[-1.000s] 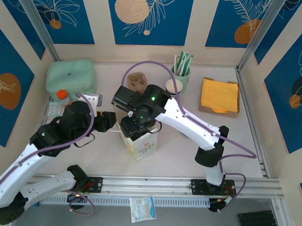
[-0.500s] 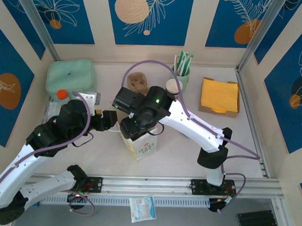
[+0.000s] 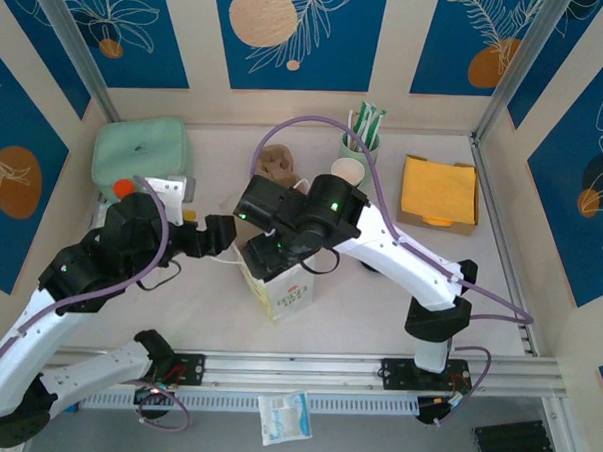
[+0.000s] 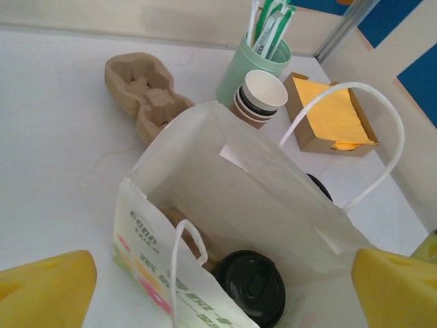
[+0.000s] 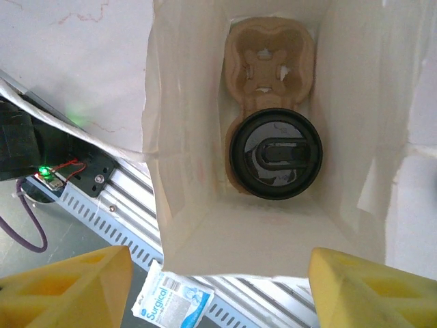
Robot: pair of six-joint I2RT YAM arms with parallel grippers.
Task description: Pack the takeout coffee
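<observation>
The left fingers (image 4: pixel 48 290) have spread wide, flanking the paper bag (image 4: pixel 232 198). The right fingers (image 5: pixel 68 283) hang apart above its mouth. Inside, the takeout coffee (image 5: pixel 275 154) sits in a cardboard carrier (image 5: pixel 270 58), with the cup hidden under its lid (image 5: pixel 246 154).

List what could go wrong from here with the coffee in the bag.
1. The handle loop of the paper bag stands near the open left gripper. A finger may snag it and tip the bag.
2. The takeout coffee fills one socket of the cup carrier and the other is empty, so lifting the bag may tilt it.
3. The open right gripper hangs over the bag mouth and could catch a wall.
</observation>
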